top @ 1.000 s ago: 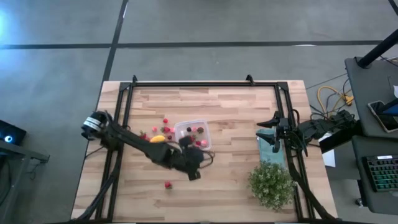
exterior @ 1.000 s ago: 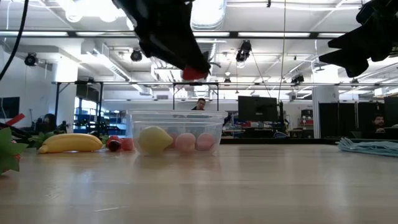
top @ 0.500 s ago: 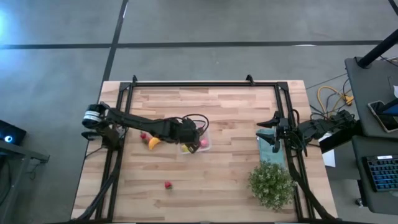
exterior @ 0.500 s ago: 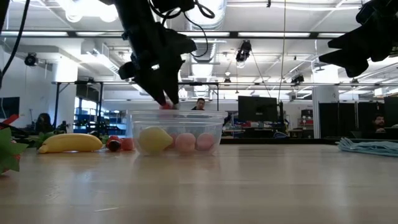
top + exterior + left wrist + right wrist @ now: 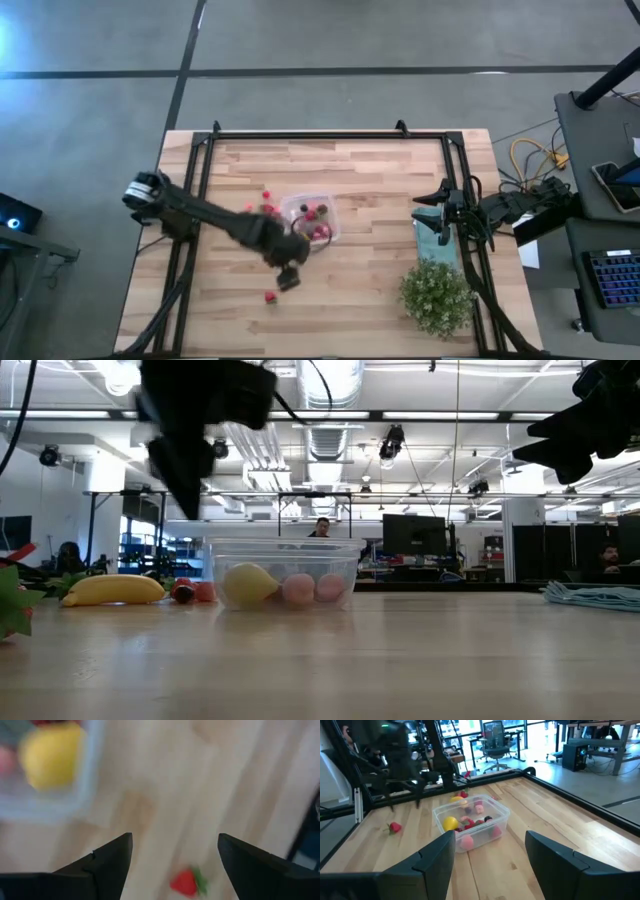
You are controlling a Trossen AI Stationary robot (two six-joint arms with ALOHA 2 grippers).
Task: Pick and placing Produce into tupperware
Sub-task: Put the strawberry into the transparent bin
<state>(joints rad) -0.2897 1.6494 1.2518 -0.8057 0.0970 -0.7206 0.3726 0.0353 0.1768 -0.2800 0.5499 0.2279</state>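
Left gripper (image 5: 172, 855) has its fingers spread wide and empty, aimed at the stray strawberry (image 5: 270, 297) at 7 o'clock from the tupperware (image 5: 311, 217), probably next pick, while right gripper (image 5: 490, 855) waits open over the cloth (image 5: 432, 232).

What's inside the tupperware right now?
The tupperware holds a yellow lemon, pink pieces and several red and dark berries. The exact count is unclear, since pieces overlap and the clear walls blur them. The left pincer is off to the side, not over it.
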